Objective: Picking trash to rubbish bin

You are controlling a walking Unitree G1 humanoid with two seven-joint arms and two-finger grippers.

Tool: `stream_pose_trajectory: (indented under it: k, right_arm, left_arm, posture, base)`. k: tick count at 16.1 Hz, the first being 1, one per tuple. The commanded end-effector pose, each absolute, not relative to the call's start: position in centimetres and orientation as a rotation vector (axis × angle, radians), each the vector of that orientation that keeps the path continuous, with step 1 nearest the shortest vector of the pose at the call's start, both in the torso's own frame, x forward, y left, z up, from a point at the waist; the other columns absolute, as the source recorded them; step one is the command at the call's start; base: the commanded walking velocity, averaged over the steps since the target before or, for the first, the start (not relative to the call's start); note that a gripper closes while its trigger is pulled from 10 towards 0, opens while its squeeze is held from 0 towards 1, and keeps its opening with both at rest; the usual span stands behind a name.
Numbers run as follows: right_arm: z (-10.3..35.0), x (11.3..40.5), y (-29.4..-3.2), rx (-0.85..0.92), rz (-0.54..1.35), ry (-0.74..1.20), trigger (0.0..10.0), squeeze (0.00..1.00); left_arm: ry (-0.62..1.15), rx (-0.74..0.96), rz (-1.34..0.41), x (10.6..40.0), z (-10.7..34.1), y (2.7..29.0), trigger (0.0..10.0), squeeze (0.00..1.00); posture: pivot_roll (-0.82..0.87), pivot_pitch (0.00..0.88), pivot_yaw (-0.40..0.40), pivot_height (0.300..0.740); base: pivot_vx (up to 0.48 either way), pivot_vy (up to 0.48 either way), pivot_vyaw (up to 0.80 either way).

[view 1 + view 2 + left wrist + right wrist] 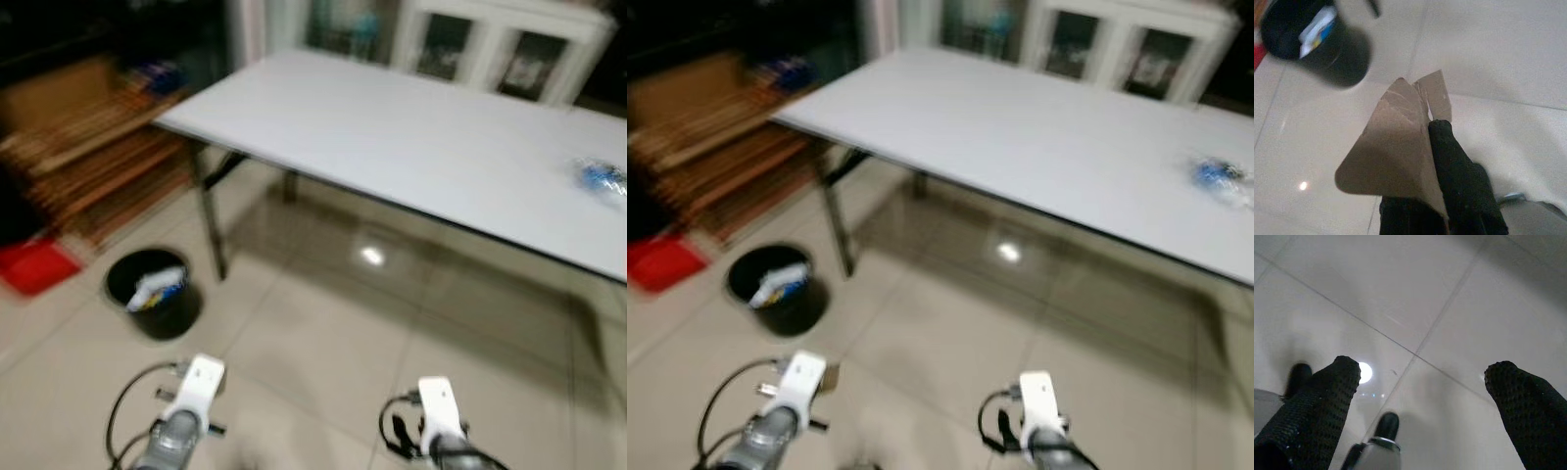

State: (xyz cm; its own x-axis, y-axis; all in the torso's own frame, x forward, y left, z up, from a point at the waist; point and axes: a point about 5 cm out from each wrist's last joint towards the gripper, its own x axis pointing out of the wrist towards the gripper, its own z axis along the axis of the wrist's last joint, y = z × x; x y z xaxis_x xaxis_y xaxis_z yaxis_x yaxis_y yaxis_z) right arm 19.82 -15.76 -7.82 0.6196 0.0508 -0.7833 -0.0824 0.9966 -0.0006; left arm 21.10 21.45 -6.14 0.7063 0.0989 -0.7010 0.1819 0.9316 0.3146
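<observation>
The left hand [1437, 142] is clamping a torn piece of brown cardboard [1396, 152] between its fingers, low over the tiled floor [323, 362]. One black rubbish bin [152, 292] is standing on the floor ahead and to the robot's left, beside a leg of the long white desk [392, 137]; one white and blue wrapper [157, 287] is already lying inside it. The right hand [1422, 382] is hanging over bare tiles with its two fingers spread apart, gripping nothing. One crumpled blue and clear wrapper [600, 179] is lying on the desk near its right end. Stacked brown boards [88, 147] are leaning at the far left, with one red item [34, 266] on the floor beside them. A white cabinet [490, 44] is standing behind the desk.
</observation>
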Motion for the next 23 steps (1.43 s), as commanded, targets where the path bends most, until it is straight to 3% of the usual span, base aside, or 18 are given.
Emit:
stream_pose_trajectory:
  k: [1, 23]
  right_arm:
    - [-7.99, 19.50, -16.06, -0.035, 0.068, 0.912, 10.0, 0.00]
    - [-7.98, 19.45, -16.13, 0.007, 0.060, 0.906, 10.0, 0.00]
  left_arm:
    - [0.774, 0.379, -0.049, 21.61, -5.92, 21.03, 10.0, 0.00]
    - [0.776, 0.339, -0.034, 21.49, -6.04, 20.81, 10.0, 0.00]
  posture:
    - [0.00, 0.015, -0.057, 0.740]
    - [0.00, 0.037, -0.063, 0.740]
  base:
    - [0.000, 0.000, 0.80]
    - [0.000, 0.000, 0.76]
